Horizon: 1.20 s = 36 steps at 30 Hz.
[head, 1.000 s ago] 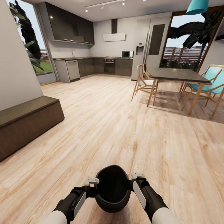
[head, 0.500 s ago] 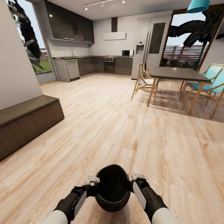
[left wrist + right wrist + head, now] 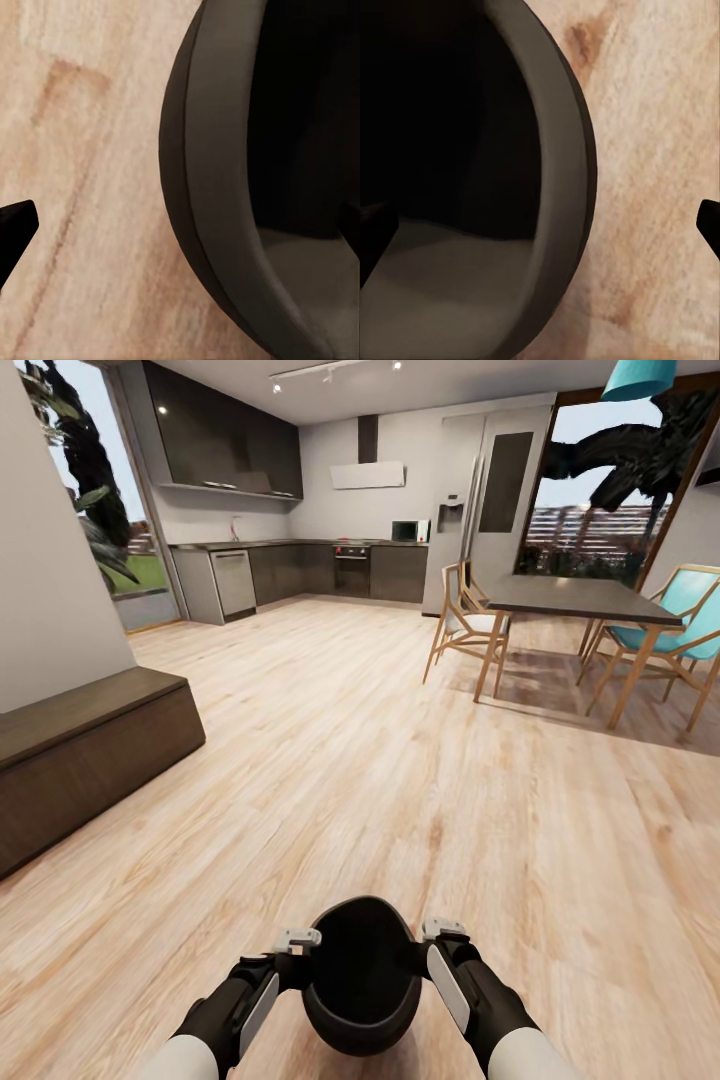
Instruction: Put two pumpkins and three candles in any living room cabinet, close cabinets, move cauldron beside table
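Between both grippers, the cauldron [image 3: 361,975].

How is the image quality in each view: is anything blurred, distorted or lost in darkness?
Head view: sharp, but wide-angle stretched at the edges; the table casts a soft shadow on the floor. Left wrist view: the cauldron rim is close and soft, its inside nearly black. Right wrist view: the same, with blurred floor grain.
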Available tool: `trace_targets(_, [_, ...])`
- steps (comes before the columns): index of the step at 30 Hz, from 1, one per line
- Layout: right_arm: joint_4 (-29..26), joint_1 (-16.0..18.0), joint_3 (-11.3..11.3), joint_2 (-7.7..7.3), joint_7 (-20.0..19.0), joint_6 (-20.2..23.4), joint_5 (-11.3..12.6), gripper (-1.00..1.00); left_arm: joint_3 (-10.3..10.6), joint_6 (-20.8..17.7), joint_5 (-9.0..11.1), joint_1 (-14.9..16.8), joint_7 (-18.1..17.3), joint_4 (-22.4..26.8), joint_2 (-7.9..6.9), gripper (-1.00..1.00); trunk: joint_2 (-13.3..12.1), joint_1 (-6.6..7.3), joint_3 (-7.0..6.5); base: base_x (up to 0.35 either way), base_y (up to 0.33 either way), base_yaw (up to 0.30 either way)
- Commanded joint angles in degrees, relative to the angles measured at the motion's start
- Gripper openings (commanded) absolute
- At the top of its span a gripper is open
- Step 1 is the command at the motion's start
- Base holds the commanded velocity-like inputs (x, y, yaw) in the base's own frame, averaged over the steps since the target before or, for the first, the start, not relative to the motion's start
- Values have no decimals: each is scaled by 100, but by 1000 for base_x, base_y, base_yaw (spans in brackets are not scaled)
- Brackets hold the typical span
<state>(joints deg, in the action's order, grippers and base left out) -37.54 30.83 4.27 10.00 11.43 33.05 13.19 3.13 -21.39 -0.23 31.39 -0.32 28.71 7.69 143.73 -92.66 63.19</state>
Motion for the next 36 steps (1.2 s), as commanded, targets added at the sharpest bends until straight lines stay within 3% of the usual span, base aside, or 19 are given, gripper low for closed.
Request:
trace_targets(1, [-8,2,12,0,53,17,60,100,12,-32,-3,0,-3,11,-2,100,2,0,5,69,0,0])
trace_targets(36, [290,2,37,0,46,17,60,100,4,80,5,-1,14,9,-3,100,3,-2,27,42,8,0])
